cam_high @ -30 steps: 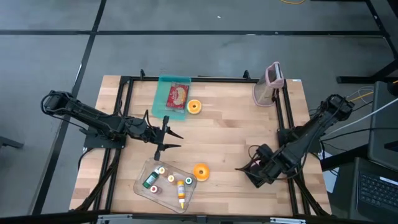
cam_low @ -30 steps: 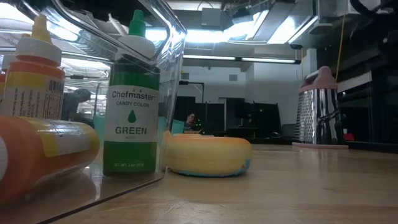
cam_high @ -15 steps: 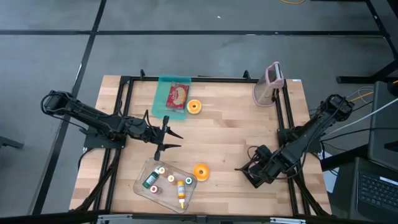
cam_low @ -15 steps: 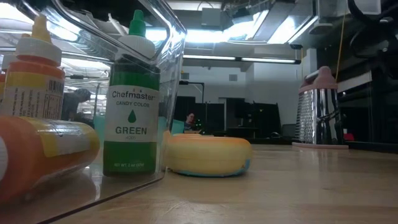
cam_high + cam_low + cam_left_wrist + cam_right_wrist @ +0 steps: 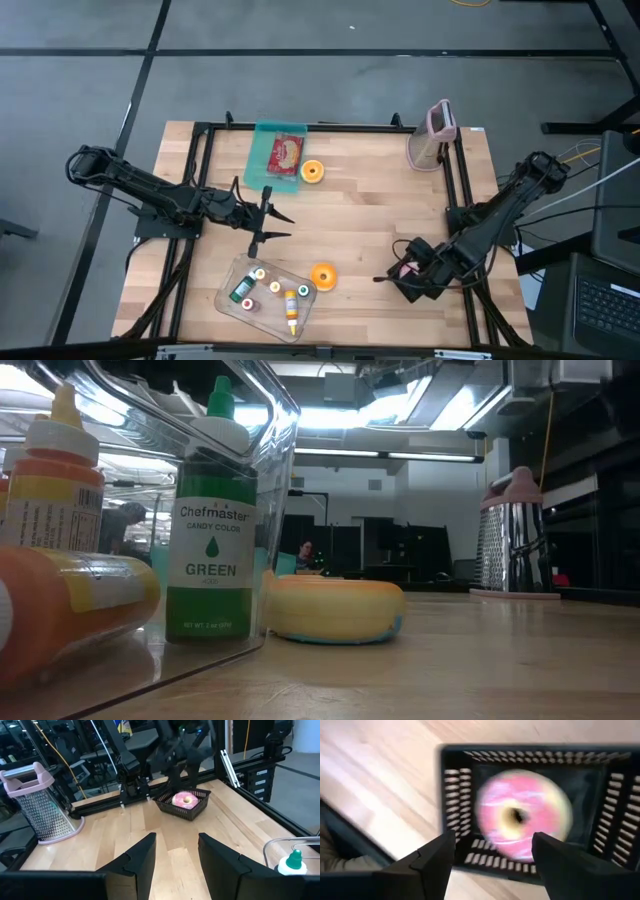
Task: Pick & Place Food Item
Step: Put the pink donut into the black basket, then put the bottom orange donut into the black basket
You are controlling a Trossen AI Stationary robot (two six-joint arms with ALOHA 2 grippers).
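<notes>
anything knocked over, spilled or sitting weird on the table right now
Two things: in the clear plastic bin at the table's near edge, a yellow squeeze bottle and a green one lie on their sides while the others stand upright. The pink frosted donut sits flat in the black mesh basket under the open right gripper. Nothing looks spilled.

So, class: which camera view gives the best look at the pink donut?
The right wrist view: the pink donut fills the frame, lying in the black basket, though blurred. The left wrist view shows it small but sharp. The high view gives only a pink speck under the right arm. The low view misses it.
</notes>
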